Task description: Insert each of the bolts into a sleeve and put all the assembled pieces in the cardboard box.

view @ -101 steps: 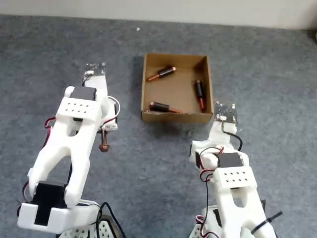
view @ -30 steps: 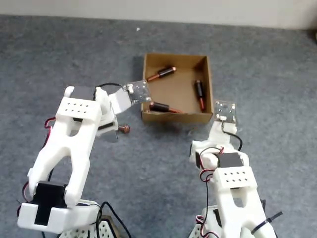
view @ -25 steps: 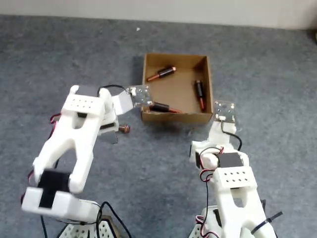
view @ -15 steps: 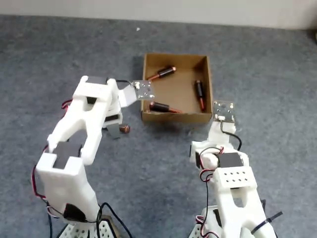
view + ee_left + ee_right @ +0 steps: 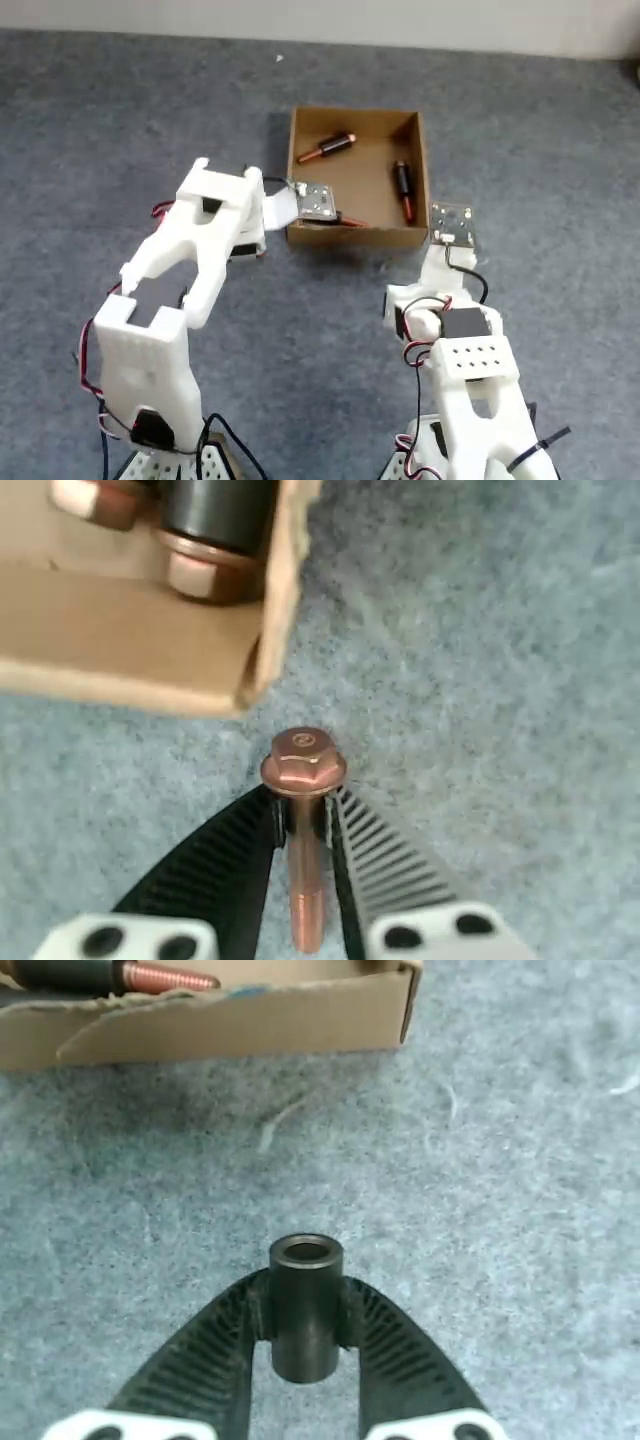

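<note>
Swinging in from the open carpet, the left arm's black-ribbed gripper (image 5: 300, 802) had carried its copper hex-head bolt (image 5: 305, 845) right up to the near corner of the brown cardboard box (image 5: 130, 670). Its jaws were nearly closed, clamped on the shank, with the head poking past the tips. Off the other end of the box's front wall, the right gripper (image 5: 305, 1295) pinched the black cylindrical sleeve (image 5: 304, 1320), bore showing. Bolt and sleeve sat apart; by my reckoning, mating them came next.

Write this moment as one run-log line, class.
left jaws: shut on bolt beside cardboard box | right jaws: shut on sleeve | box: assembled pieces inside | bolt not yet inserted
</note>
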You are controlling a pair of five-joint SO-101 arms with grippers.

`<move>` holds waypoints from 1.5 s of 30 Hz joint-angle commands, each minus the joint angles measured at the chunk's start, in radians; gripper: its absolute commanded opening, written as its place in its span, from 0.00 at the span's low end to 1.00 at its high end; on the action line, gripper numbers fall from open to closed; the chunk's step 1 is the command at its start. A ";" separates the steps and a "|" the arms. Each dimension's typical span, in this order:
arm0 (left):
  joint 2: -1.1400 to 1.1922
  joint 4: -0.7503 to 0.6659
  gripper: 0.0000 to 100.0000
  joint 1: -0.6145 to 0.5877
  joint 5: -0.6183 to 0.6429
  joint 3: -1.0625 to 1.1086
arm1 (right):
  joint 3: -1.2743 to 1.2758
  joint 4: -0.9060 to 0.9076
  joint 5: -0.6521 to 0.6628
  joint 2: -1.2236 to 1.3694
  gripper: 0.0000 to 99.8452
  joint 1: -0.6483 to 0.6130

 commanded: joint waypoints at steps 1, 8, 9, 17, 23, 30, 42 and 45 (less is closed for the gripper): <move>0.004 0.146 0.01 0.016 -0.006 -0.105 | -0.005 -0.033 0.012 -0.038 0.01 0.015; 0.004 0.417 0.01 0.016 0.098 -0.240 | -0.004 -0.033 0.012 -0.038 0.01 0.016; 0.004 0.445 0.01 0.016 0.129 -0.259 | -0.004 -0.033 0.012 -0.038 0.01 0.016; -0.010 0.485 0.01 -0.002 0.232 -0.338 | -0.004 -0.033 0.012 -0.038 0.01 0.016; -0.216 0.482 0.00 -0.001 0.308 -0.278 | -0.004 -0.033 0.012 -0.038 0.01 0.016; -0.469 0.413 0.00 0.010 0.459 -0.110 | -0.004 -0.033 0.009 -0.039 0.01 0.016; -0.851 0.287 0.01 0.010 0.954 0.171 | -0.008 -0.027 0.006 -0.039 0.01 0.016; -0.935 0.267 0.01 0.010 0.985 0.220 | -0.010 -0.025 0.006 -0.039 0.01 0.016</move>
